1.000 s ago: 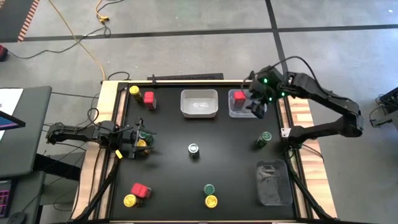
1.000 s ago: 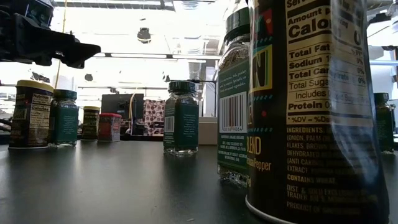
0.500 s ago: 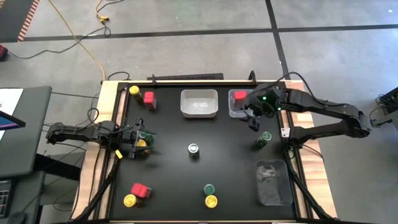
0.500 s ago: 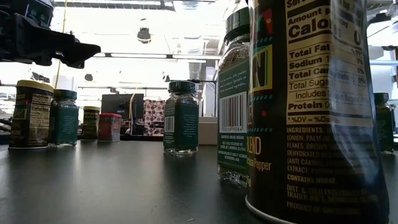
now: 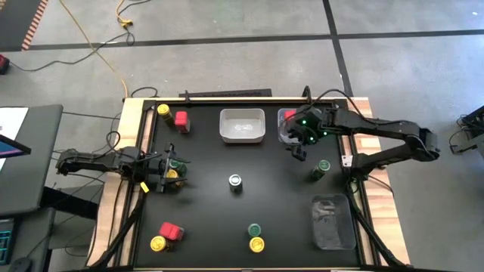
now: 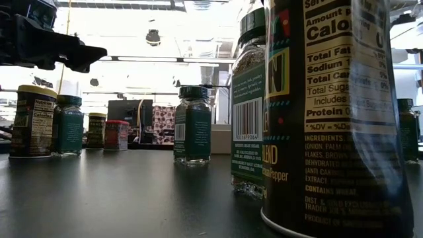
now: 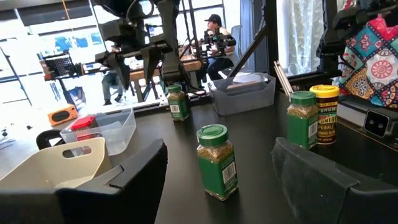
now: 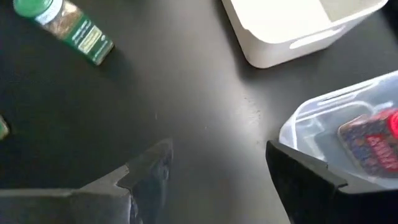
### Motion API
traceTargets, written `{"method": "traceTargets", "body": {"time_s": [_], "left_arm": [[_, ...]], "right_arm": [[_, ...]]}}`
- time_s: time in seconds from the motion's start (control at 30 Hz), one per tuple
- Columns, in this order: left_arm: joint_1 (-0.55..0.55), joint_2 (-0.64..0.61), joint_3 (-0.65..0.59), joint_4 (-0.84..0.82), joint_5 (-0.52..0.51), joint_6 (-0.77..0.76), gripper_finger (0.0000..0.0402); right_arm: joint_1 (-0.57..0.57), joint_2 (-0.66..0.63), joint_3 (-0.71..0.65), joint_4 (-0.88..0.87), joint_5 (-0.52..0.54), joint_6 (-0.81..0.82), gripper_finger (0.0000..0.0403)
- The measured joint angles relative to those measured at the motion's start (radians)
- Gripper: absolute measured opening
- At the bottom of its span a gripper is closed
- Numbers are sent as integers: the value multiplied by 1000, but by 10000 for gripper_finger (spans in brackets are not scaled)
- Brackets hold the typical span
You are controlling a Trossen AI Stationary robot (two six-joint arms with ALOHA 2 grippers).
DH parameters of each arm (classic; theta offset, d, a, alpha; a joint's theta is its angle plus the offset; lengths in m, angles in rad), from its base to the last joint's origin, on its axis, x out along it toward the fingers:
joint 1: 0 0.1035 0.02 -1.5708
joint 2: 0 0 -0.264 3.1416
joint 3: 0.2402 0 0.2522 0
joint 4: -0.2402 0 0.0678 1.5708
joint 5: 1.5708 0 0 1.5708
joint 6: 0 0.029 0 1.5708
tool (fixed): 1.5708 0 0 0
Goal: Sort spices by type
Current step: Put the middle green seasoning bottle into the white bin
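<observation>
Toward the upper right of the high view, the right gripper (image 5: 297, 145) hangs over bare black table (image 5: 280, 196) just beside a clear bin (image 5: 281, 134); its jaws are spread with nothing between them, and the right wrist view shows a red boxy spice (image 8: 373, 142) lying inside that bin. Next to it, at top centre, sits a white bin (image 5: 242, 125). At the left edge, the left gripper (image 5: 161, 177) hangs well above the table with its fingers parted and empty, close to a green-lidded jar (image 5: 174, 161) and a yellow-lidded jar (image 5: 172, 174). The other spices are scattered: a yellow jar (image 5: 162, 110) and red box (image 5: 181, 119) at upper left, a green jar (image 5: 236, 180) at centre, another green jar (image 5: 321, 167) at right, a red box (image 5: 171, 230) with a yellow jar (image 5: 157, 243) at lower left, and a green jar (image 5: 254, 229) with a yellow one (image 5: 257, 244) at bottom centre. Another clear bin (image 5: 331, 221) lies at lower right.
</observation>
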Motion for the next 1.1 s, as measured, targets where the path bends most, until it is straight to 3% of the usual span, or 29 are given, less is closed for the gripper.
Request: {"method": "traceTargets", "body": {"time_s": [0.37,0.6,0.93,1.1], "left_arm": [[0,0,0,1,-47,-48,279],[0,0,0,1,-48,-286,279],[1,0,20,29,-94,-309,279],[1,6,117,32,-256,-324,279]], "right_arm": [[-1,20,0,57,0,101,286],[-2,19,0,94,0,182,286],[-1,19,0,100,0,190,286],[-2,19,0,101,0,183,286]]}}
